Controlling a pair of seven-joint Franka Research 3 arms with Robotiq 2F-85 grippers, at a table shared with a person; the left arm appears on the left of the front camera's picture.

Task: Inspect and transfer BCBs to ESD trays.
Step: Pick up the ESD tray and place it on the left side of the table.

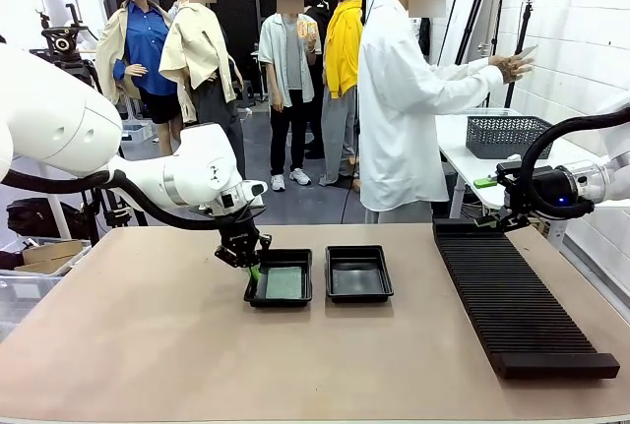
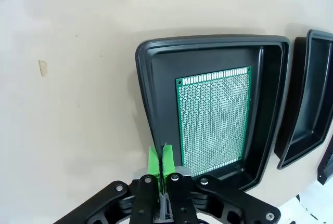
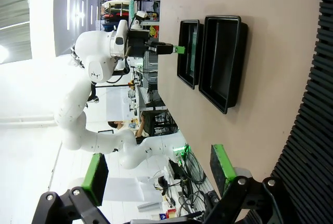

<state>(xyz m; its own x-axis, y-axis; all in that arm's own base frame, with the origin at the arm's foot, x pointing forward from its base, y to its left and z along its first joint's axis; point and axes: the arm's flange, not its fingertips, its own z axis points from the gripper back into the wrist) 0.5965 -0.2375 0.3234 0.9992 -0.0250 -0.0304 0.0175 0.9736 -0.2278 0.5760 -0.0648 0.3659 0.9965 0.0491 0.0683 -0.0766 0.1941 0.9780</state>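
Tan bench in a busy workshop, people standing beyond. At left, the left hand, pads pressed together and gripping nothing, sits at the rim of the left tray. A green board lies flat inside; the left wrist view shows its grid of tiny holes. Second tray just beside it, ribbed rack at right, right hand wide open.

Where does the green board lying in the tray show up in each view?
Front view: the BCB lies mid-table, in the loaded tray.
Left wrist view: BCB centre-right.
Right wrist view: BCB top middle, nearly edge-on.
Shared landmark: the empty tray beside it.
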